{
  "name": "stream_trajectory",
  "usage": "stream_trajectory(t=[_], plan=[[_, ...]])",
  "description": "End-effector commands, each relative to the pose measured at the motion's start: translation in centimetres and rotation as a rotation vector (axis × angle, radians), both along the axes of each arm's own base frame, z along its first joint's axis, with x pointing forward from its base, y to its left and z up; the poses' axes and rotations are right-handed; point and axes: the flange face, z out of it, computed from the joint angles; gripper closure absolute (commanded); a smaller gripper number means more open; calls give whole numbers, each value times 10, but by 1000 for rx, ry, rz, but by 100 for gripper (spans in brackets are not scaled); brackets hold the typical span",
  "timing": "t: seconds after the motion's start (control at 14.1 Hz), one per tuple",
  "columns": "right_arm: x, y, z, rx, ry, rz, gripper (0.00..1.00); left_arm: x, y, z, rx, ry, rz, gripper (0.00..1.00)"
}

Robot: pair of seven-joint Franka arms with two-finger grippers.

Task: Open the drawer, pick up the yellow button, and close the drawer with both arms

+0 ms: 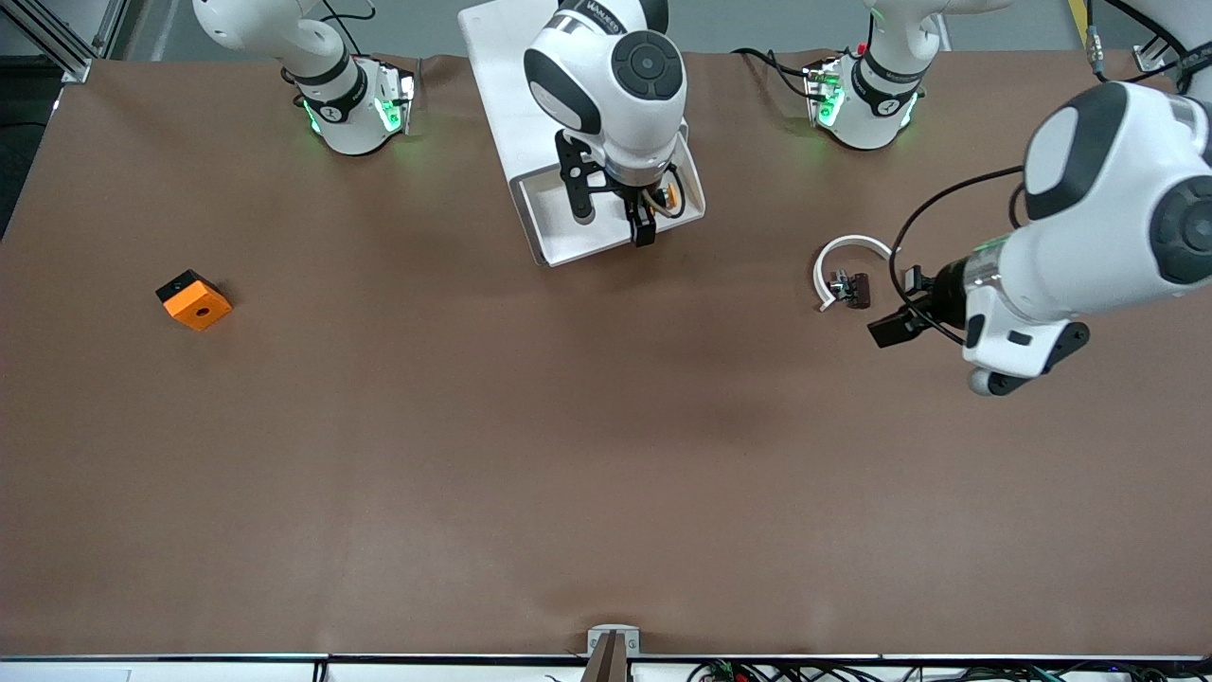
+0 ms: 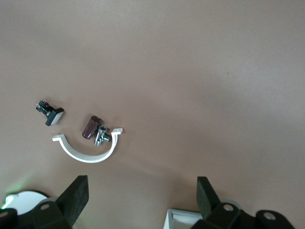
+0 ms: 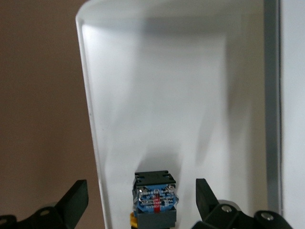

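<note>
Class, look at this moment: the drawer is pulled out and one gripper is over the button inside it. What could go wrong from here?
1. The right gripper is open around the button, which lies close to the drawer wall; a finger could catch the wall.
2. The button is small and might slip when lifted.
3. The left gripper moves open high over the white arc and small parts, and could nudge them only if it came down.

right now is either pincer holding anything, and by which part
Nothing is held. The right pincer hangs open over the drawer, fingers either side of the button without touching. The left pincer is open over the table.
</note>
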Motion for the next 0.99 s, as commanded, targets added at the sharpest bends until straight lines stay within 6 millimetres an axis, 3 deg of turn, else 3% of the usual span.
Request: stream_trajectory(t=[0.0,0.14,0.35,0.5,0.64,0.92], plan=[[-3,14,-7,15,-2,0,20,-35,-19,-11,80,-61,-87,0],[-4,15,-7,19,-2,6,34,-41,-25,-19,84,-60,-99,0],[-9,22,4,39,-10,13,34,-52,-40,-32,85,-39,-127,0],[-10,23,5,42,-9,20,35,-66,-52,-41,88,-43,-145,0],[-15,26,5,44,-10,32,43,-76,-61,-52,84,-44,-149,0],[-21,30,2,43,-5,51,43,-96,-91,-80,83,-63,-137,0]])
